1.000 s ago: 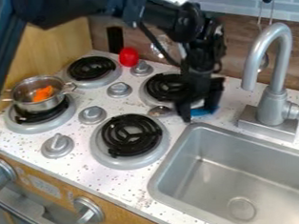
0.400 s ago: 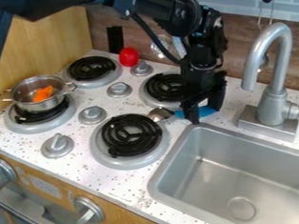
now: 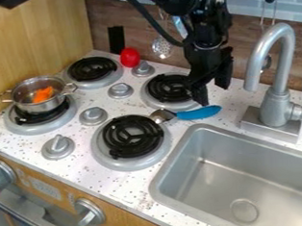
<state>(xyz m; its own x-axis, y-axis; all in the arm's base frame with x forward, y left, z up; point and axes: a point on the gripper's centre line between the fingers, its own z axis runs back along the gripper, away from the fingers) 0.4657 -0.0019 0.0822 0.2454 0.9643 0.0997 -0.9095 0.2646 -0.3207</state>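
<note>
I see the speckled counter [image 3: 142,192] running off the near edge, with the sink [image 3: 221,173] at near right, its side and near corner cut off. My arm [image 3: 204,39] drops in from the far edge, its upper part out of frame. The claw [image 3: 215,97] is open, fingers apart, hiding part of the far right burner [image 3: 162,87]. The faucet's [image 3: 277,108] lever is cropped at right. At left, the metal pot [image 3: 40,106] covers much of its burner [image 3: 35,124]. The blue-handled spoon [image 3: 198,113] lies just nearer than the claw, bowl leftward between two burners. I can't identify the small orange item [image 3: 43,94] inside the pot.
</note>
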